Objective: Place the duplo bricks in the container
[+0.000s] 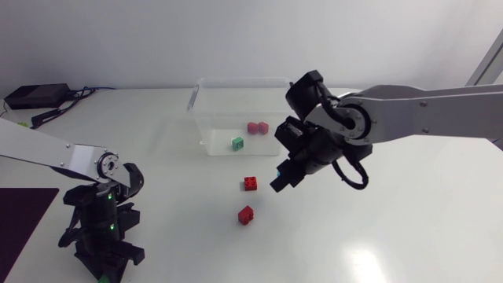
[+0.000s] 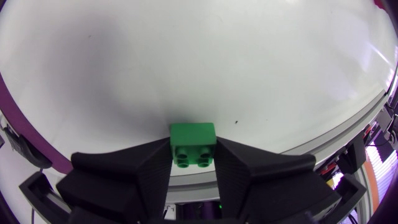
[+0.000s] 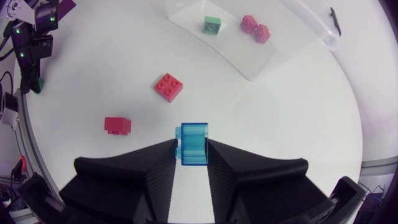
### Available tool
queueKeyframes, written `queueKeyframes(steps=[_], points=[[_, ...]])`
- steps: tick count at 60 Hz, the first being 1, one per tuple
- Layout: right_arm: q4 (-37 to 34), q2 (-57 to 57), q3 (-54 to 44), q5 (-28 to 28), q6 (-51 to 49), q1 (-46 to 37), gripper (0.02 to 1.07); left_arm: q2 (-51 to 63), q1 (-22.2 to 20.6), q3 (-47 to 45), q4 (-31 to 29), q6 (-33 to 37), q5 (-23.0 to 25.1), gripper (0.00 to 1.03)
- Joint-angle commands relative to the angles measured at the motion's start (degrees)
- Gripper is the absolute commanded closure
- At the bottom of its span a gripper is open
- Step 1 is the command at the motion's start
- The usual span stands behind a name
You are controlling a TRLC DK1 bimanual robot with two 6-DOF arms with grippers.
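The clear plastic container (image 1: 206, 93) stands open-topped at the far middle of the white bench (image 1: 409, 220), and it already holds a small green plastic brick (image 1: 236, 143) and pink plastic bricks (image 1: 257, 126) lying close together on its floor. Just outside its near wall lies a red studded brick (image 1: 251, 183), studs up, and a second red brick (image 1: 246, 215) lies a little farther out from the container, tipped on its side. A see-through blue plastic brick (image 3: 194, 132) is clamped between the two black wedge fingers of the right tool (image 3: 193, 144), one finger pressed to each side face. That tool hangs off the container's near right corner, close beside the nearer red brick. The right arm (image 1: 440, 110) stretches in as a long silver-grey link towards the container, its black wrist bent down and inwards. A bright green plastic brick (image 2: 193, 132), round studs facing the wrist camera, sits pinched between the fingers of the left tool (image 2: 193, 147), both fingers bearing on its sides. It is held low to the bench; whether it touches the surface cannot be told. The left arm (image 1: 55, 153) is well apart from the container, off its near left side, its grey link sloping down to a black joint, with the tool pointing steeply down at the bench.
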Motion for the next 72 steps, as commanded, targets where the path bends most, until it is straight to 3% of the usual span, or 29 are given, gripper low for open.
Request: queueKeyframes(steps=[1,19,33,40,46,54,57,62,72], points=[[-0.4,-1.8,3.5,0.2,1.2,-0.7,0.85,-1.5,0.1,-0.8,2.4,-0.9,0.8,0.89],[0.6,2.4,20.3,0.2,3.4,-3.3,0.85,-12.2,-2.1,16.3,-2.9,-0.9,0.9,0.89],[1.1,15.7,33.8,0.2,4.9,-5.9,0.84,-10.9,-3.1,31.6,-0.2,-2.5,5.1,0.89],[2.7,21.3,38.6,1.2,4.9,-7.0,0.82,-9.5,-3.4,36.8,5.3,-3.8,6.7,0.89],[2.6,25.8,43.1,2.2,5.0,-7.9,0.69,-8.7,-4.3,40.6,9.2,-4.6,7.9,0.89],[2.1,27.4,46.1,2.9,5.4,-8.6,0.31,-7.6,-6.2,44.4,18.5,-6.5,7.9,0.87],[1.9,26.1,45.4,3.1,5.4,-8.6,0.22,-6.6,-7.1,45.8,20.2,-6.7,8.0,0.87],[2.7,21.2,40.9,3.8,5.2,-7.9,0.2,-4.6,-9.2,46.6,25.8,-6.8,7.9,0.86],[3.1,8.8,28.3,3.8,4.5,-6.2,0.18,2.0,-11.9,50.6,29.8,-6.9,7.0,0.81]])
